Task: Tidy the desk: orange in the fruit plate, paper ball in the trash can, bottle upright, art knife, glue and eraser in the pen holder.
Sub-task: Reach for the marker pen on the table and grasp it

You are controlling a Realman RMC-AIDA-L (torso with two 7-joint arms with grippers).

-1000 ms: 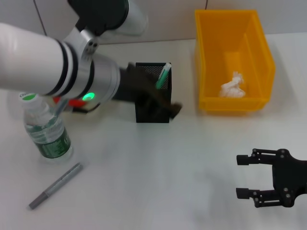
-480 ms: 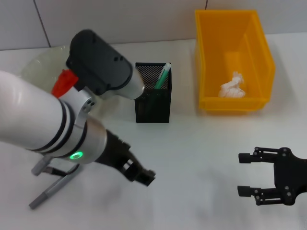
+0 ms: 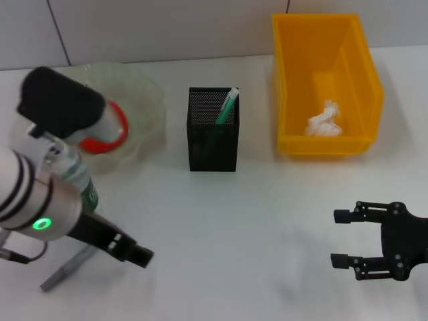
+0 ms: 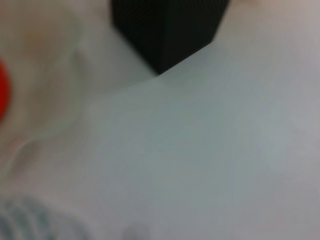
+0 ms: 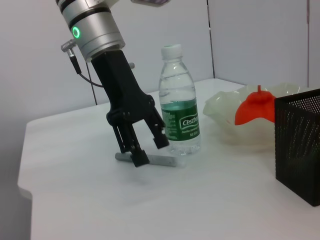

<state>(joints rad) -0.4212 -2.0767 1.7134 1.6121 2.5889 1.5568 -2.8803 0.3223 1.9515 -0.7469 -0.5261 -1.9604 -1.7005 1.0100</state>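
Left hand hovering low over the near-left worktop

The left hand (image 5: 141,145), fingers apart and empty, is hanging beside the grey pen (image 5: 150,160) and upright bottle (image 5: 179,100); the orange (image 3: 114,134) is sitting in the plate (image 3: 144,100), the paper ball (image 3: 324,120) in the yellow bin (image 3: 294,87); the right hand (image 3: 348,237) is resting open near right.

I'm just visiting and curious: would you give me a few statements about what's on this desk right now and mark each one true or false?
1. The paper ball lies inside the trash can. True.
2. The bottle lies on its side. False: it stands upright on the desk.
3. The orange sits in the fruit plate. True.
4. The left gripper grips the bottle. False: it hangs open beside it, above a grey pen.
5. The pen holder is empty. False: a green pen stands in it.
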